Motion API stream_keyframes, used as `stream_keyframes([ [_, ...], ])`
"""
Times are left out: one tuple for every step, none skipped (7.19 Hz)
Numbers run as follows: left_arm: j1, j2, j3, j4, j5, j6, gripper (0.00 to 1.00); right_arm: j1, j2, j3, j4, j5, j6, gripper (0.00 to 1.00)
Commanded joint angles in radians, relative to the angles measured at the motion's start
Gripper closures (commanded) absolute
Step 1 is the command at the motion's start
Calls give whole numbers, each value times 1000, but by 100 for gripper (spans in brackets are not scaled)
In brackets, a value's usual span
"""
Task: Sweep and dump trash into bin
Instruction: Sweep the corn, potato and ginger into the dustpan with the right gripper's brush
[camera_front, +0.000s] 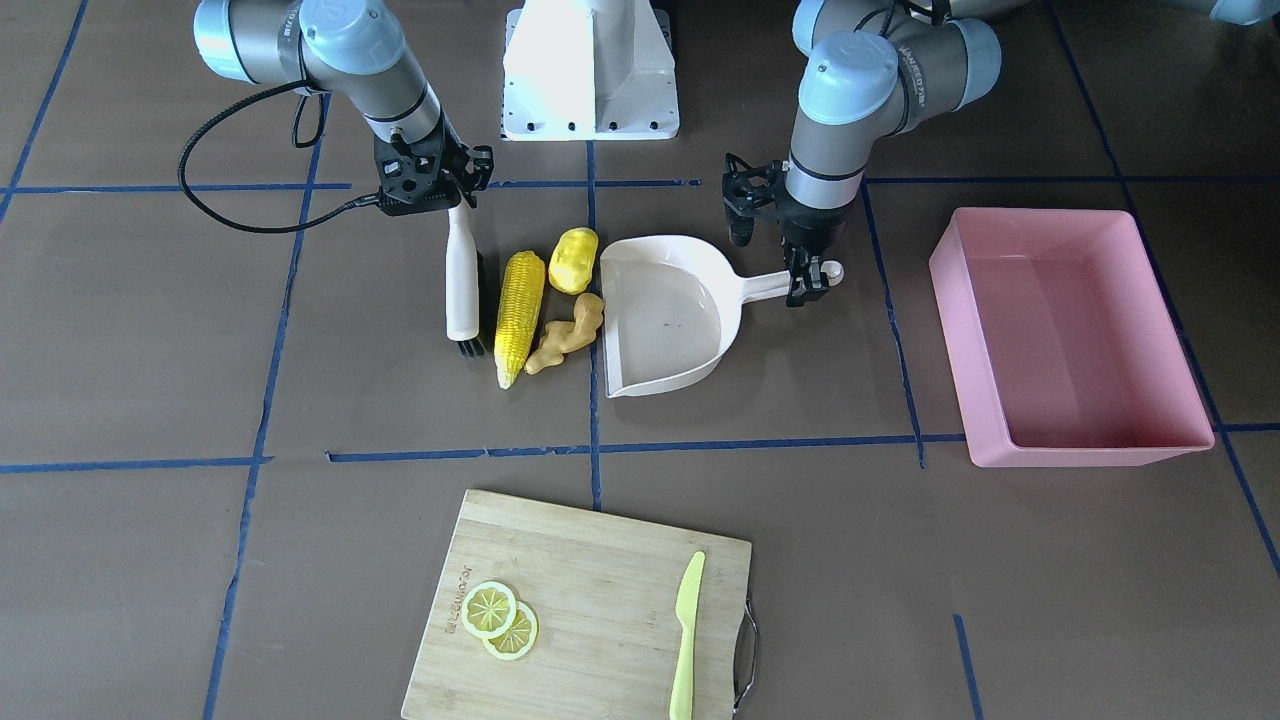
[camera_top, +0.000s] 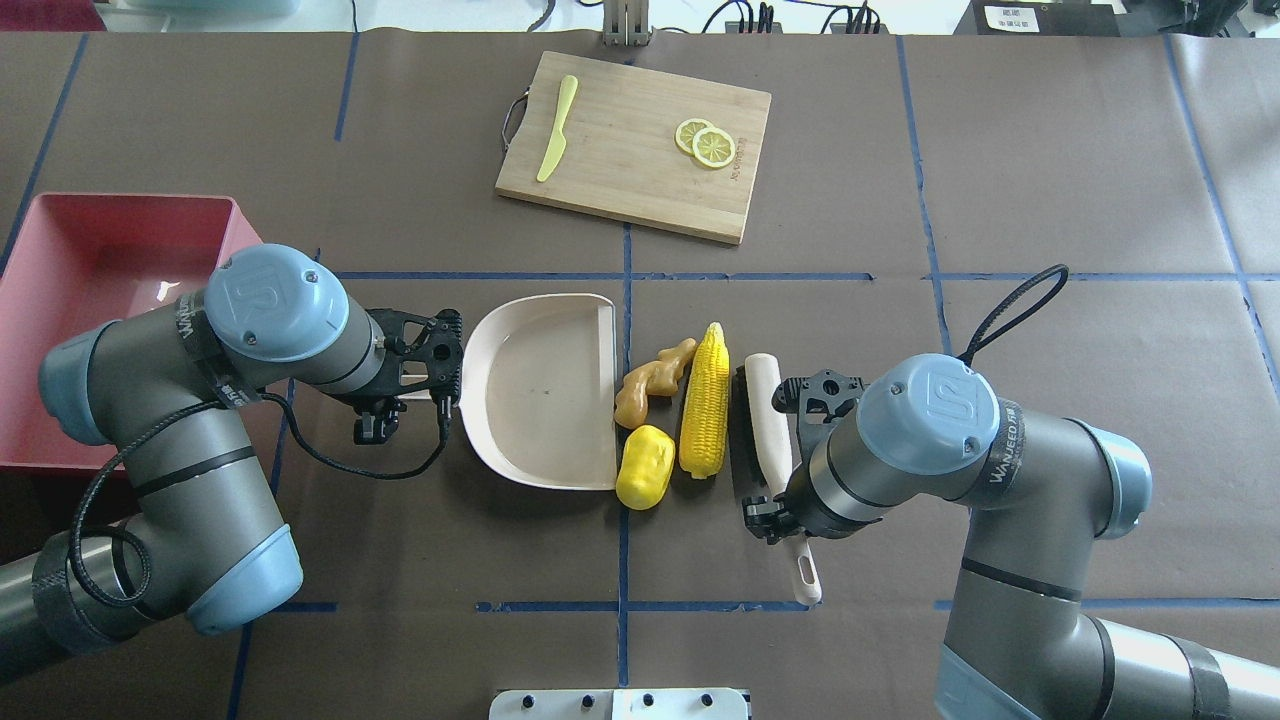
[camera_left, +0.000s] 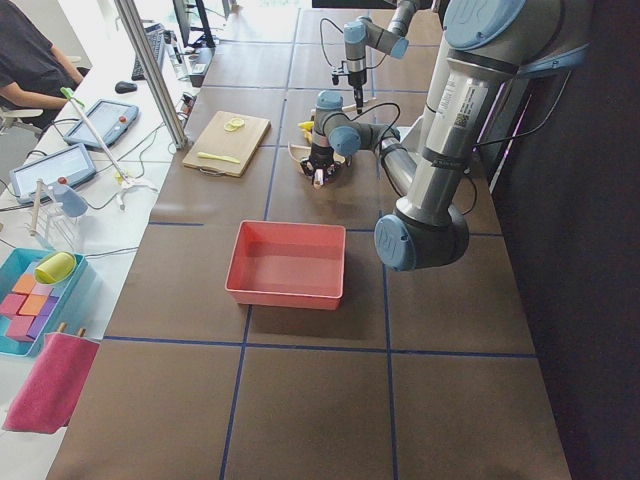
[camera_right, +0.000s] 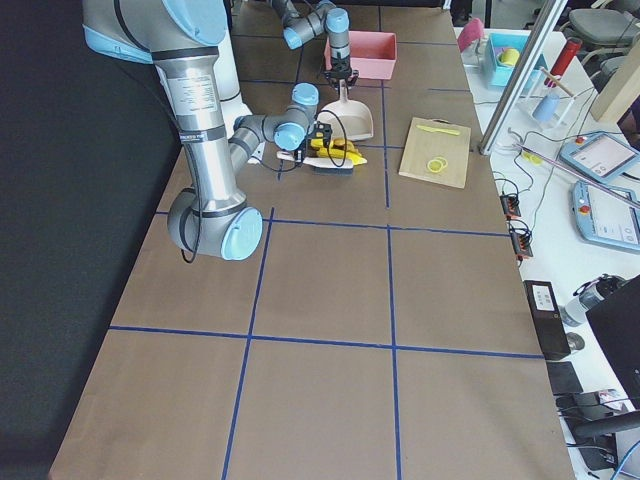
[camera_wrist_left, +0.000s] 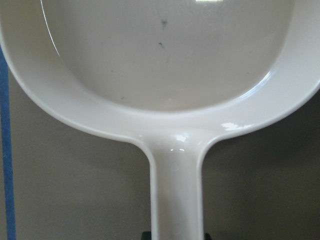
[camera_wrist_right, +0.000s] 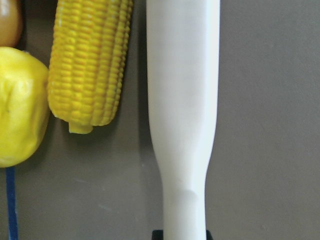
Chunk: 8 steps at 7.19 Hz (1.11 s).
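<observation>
While the three bits of toy trash lie in a loose row on the bench (camera_front: 150, 330) between brush and pan, both arms have a tool in hand. The right fingers (camera_top: 765, 520) are clamped on the thin end of the white hand brush (camera_front: 461, 285), its bristles down on the bench. The left fingers (camera_front: 797, 288) are pinched shut around the tip of the beige dustpan (camera_front: 660, 320) handle, the pan lying flat and bare inside. The corn cob (camera_front: 520, 315) lies just beside the bristles, its long axis parallel with the brush and with the pan's straight open lip. The small yellow potato-like lump (camera_front: 573, 260) and the knobbly ginger root (camera_front: 565, 335) sit between corn and lip, the ginger seemingly touching the lip. So the trash is broadside to the brush, straight out toward the robot's left, and the right arm is the nearer one. I'd reckon a sideways push across the cob's length would roll the lot in, though its pointed end reaches near the pan's corner and might slip past. The pink bin (camera_front: 1070, 330) stands well apart beyond the pan handle, with nothing in it that I can see
</observation>
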Motion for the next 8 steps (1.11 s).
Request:
stream_keyframes([
  [18,-8,4,0,2,-25,85,-12,40,-23,-1,-1,12,98],
  [33,-15,5,0,5,-48,85,-15,50,-29,1,-1,16,98],
  [38,-16,7,0,5,-64,85,-16,60,-31,-1,-1,16,98],
  [44,-28,8,2,5,-71,85,-19,63,-32,1,-1,20,98],
  [47,-38,14,6,5,-96,85,-22,73,-34,1,-1,23,98],
  [51,-45,14,9,5,-100,85,-27,85,-34,-1,-1,24,98],
  [53,-51,16,17,7,-107,85,-35,103,-35,1,-1,67,98],
  [67,-54,16,20,7,-132,85,-42,120,-46,2,-1,72,98],
])
